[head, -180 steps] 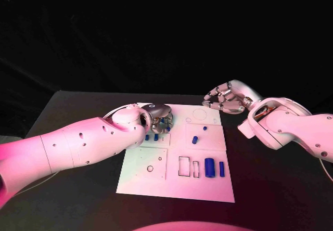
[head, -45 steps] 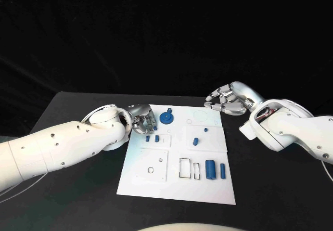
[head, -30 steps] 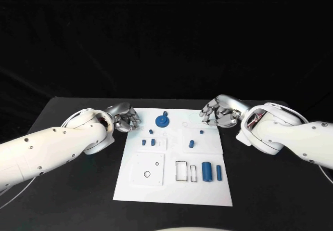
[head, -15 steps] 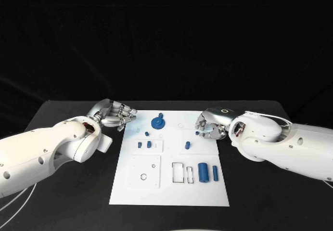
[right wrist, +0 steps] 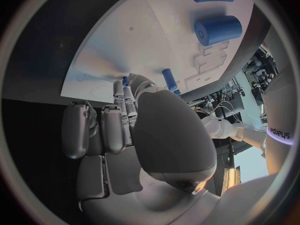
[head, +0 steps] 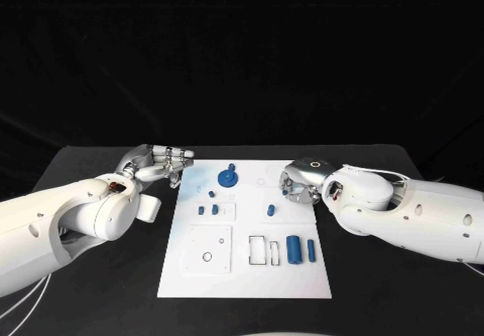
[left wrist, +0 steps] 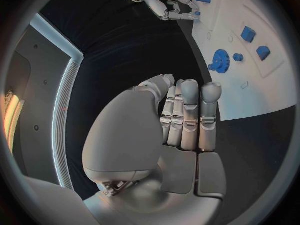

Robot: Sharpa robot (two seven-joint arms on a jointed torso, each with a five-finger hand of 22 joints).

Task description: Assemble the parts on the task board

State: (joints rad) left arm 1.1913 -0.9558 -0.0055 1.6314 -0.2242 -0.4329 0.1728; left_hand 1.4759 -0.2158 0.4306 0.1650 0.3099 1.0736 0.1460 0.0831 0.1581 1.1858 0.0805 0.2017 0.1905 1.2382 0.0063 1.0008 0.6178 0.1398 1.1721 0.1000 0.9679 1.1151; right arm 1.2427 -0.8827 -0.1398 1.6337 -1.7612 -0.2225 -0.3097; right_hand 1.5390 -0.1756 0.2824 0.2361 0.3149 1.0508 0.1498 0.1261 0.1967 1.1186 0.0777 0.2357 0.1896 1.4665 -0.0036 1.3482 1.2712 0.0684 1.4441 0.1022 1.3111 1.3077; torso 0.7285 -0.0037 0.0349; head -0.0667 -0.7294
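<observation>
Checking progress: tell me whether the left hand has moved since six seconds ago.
Yes. The left hand was over the task board's far left corner; now it is off the board's left edge, above the black table.

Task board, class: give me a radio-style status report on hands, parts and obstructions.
Left robot hand open, off the task board. Right robot hand over its right edge, holding nothing visible. Blue gear seated up top; cylinders unmoved. Nothing in the way.

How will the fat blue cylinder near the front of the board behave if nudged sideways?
The fat blue cylinder lies on its side on the task board, so it will probably roll rather than slide. It looks rigid and smooth, likely light plastic, so a pinch could slip. The thinner blue pin beside it might get knocked.
</observation>
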